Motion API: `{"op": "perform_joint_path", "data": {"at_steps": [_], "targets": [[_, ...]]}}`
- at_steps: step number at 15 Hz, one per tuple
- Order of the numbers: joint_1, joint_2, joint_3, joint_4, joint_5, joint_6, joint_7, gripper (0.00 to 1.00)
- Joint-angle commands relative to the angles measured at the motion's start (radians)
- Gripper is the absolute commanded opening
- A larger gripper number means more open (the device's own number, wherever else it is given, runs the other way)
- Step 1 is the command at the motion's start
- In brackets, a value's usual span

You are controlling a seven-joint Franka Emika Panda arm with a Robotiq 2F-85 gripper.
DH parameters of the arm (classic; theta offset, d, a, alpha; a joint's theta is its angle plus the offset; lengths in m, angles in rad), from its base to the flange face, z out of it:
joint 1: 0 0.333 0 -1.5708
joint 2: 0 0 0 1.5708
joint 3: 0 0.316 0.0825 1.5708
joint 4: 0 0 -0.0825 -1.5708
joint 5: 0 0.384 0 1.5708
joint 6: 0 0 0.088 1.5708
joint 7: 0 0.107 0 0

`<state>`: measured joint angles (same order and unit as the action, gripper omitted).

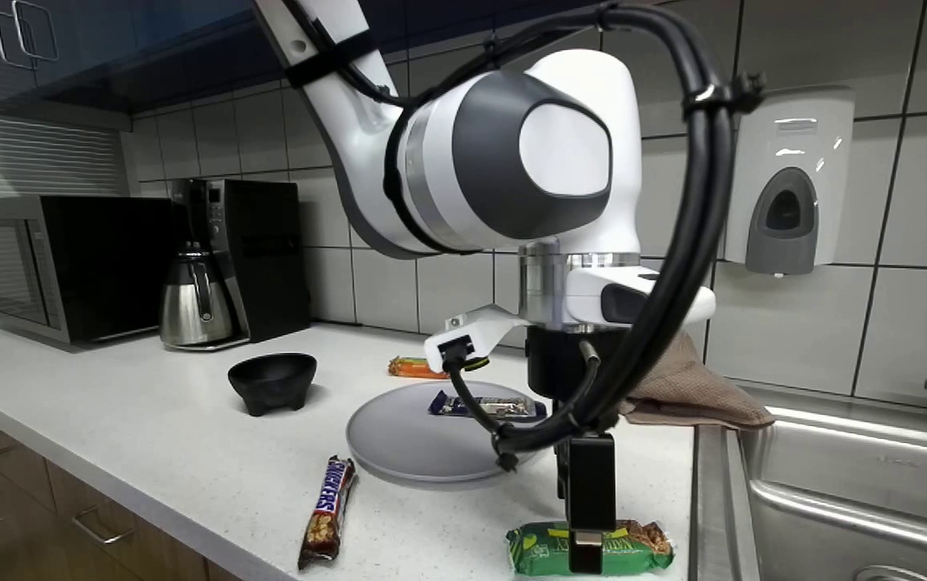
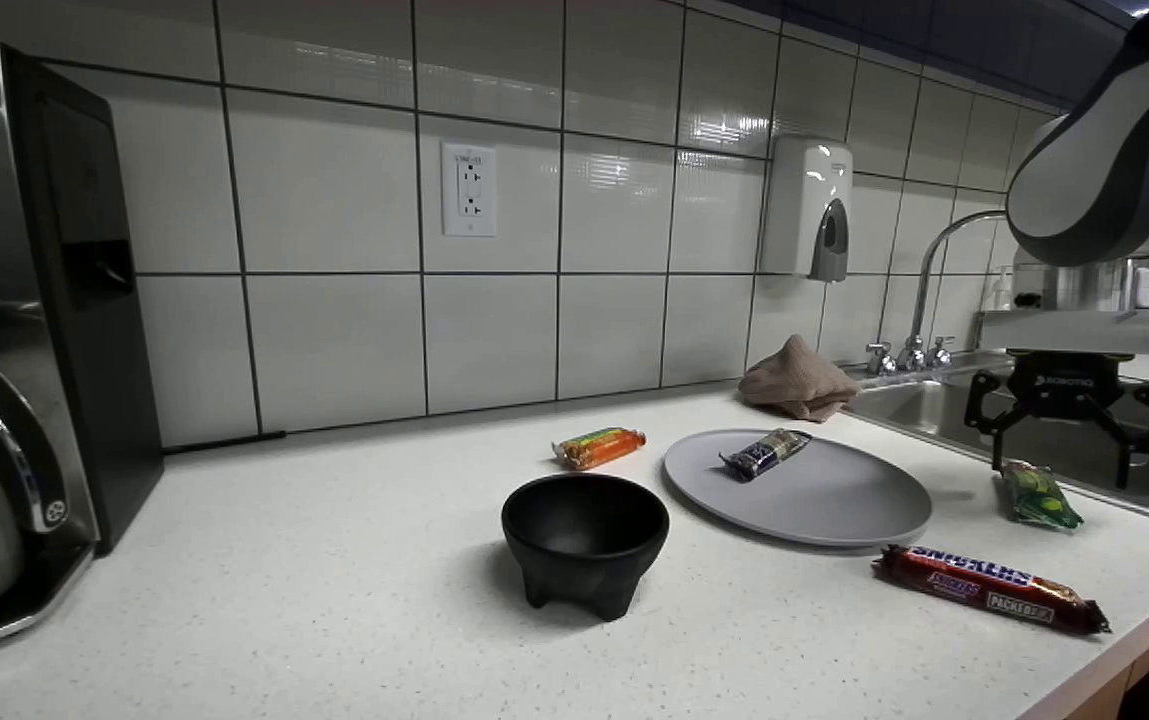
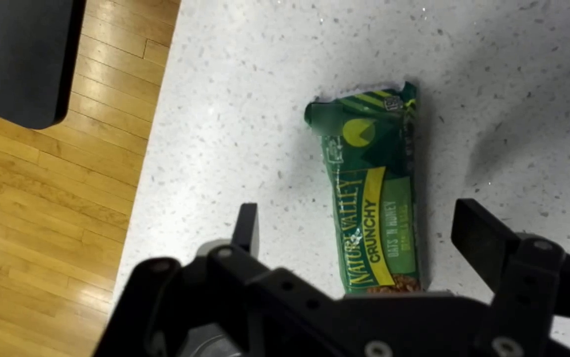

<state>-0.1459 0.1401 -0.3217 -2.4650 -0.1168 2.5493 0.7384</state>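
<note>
— Green is the granola bar [image 3: 376, 198], yes? Where does it lie, please?

— It lies on the speckled counter [image 3: 245, 124], a little right of centre in the wrist view. In an exterior view it is at the lower right.

— And does the gripper [image 2: 1060, 475] hold something?

— No, nothing. Its fingers [image 3: 249, 228] stand wide apart, and in the wrist view they appear on both sides of the granola bar. The height above it is small.

— How would you make a good grasp?

— In my judgement, the direction is suitable, because the fingers can close across the narrow width. But the gap at the left of the wrist frame looks bigger, so I would shift slightly to the right, go down straight and press softly; the content may crumble.

— What else is around?

— In an exterior view, a grey plate [image 1: 394, 444] near the middle carries a dark blue bar [image 1: 483, 406]. A Snickers bar [image 1: 327, 512] lies at the lower centre, and a black bowl [image 1: 273, 379] stands at the left.

— And what disturbs?

— The sink [image 1: 721, 484] at the lower right is near the granola bar. Also, the thick cable [image 1: 709, 161] covers part of the plate there.
</note>
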Motion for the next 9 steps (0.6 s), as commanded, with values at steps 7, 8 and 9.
{"op": "perform_joint_path", "data": {"at_steps": [7,8,9], "targets": [[-0.002,0.026,0.015,0.004,0.013,0.037,0.007,1.0],[-0.002,0.029,0.016,0.003,0.017,0.051,0.005,1.0],[-0.002,0.032,0.018,0.001,0.023,0.068,0.002,1.0]]}}
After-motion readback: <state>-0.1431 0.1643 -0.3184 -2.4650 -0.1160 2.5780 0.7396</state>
